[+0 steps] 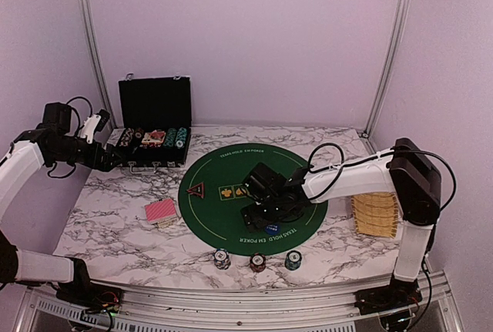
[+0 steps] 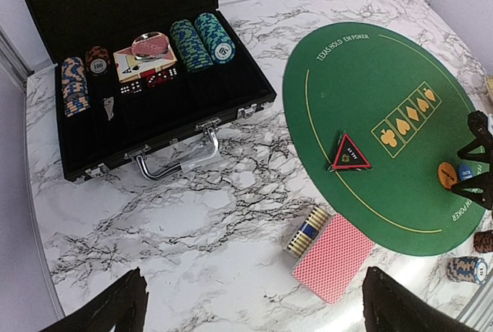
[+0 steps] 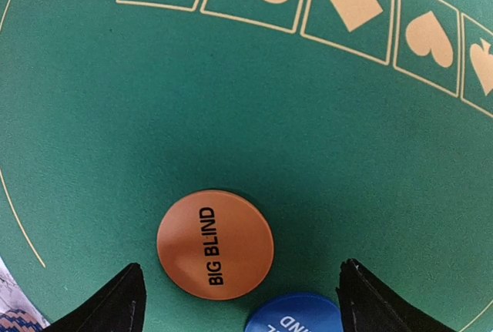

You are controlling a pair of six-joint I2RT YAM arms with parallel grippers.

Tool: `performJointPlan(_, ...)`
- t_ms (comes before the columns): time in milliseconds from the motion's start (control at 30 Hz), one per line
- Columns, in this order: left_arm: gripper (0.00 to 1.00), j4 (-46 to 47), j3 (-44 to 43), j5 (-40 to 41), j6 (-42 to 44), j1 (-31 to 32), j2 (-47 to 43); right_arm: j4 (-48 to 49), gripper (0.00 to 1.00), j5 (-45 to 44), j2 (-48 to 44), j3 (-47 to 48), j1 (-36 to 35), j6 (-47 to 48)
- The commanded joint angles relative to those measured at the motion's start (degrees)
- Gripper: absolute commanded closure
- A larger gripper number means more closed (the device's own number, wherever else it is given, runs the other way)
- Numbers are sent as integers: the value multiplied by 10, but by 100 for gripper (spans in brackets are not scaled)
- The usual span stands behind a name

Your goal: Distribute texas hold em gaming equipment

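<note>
finishes on the desk
the desk point(image 2: 154, 224) looked like glossy marble; the green mat point(image 3: 231, 116) was matt, felt-like cloth; the orange button point(image 3: 215, 244) smooth plastic; the black case point(image 2: 115, 1) had a shiny metal handle point(image 2: 173, 159); the basket point(image 1: 375, 214) was woven wicker.

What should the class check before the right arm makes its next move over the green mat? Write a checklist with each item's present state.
1. Right tool open, holding nothing: ok.
2. Orange button lies flat on the green mat, between the tool's fingers: ok.
3. Blue button separate from the orange one: ok, though their edges are close.
4. Left tool open, away from the mat: ok.
5. Three chip stacks upright at the table's near edge: ok.
6. Red cards off the mat, left of it: ok.
</note>
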State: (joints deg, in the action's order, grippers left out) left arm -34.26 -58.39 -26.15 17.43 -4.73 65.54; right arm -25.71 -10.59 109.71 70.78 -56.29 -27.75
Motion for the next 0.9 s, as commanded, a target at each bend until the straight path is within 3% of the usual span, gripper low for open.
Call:
performJointPlan(0,1,-17,-25,-11,6,-2,1,17,17,5,-3,8,-6,-6)
performJointPlan(300,1,-21,-27,-7,8,-2,-5,21,29,19,24,32,-7,3)
performJointPlan(567,1,-24,-29,-10,9,-2,-5,10,30,18,38,41,-17,9)
performJointPlan(867,1,-25,-29,-11,9,-1,-4,-6,42,-8,43,48,-17,11)
